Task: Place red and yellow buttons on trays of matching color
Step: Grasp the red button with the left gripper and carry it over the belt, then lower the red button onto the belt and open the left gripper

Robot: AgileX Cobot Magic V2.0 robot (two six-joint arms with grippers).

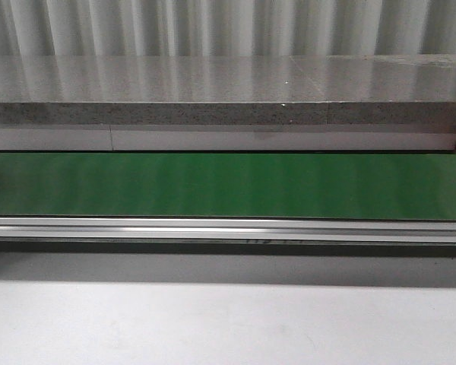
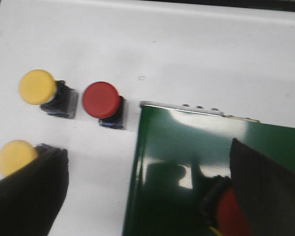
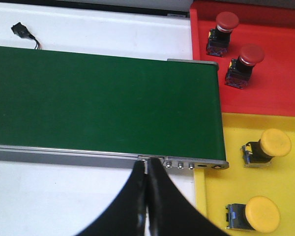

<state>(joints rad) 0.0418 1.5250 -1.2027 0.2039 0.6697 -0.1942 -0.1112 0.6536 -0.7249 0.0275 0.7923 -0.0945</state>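
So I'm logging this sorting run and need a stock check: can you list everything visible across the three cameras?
Conveyor belt: one, green, across the table.
Red tray: one, past the belt's end.
Yellow tray: one, adjoining the red tray.
Red buttons: two in the red tray, one on the white table, one on the belt between the left fingers.
Yellow buttons: two in the yellow tray, two on the table.
Black connector: one, on the table.
Left gripper: open.
Right gripper: shut, empty.

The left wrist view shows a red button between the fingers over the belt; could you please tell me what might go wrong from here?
1. The red button sits low between the left gripper fingers, largely hidden, so it could slip or land tilted on the green belt.
2. The yellow button lies right beside one finger and could get nudged.
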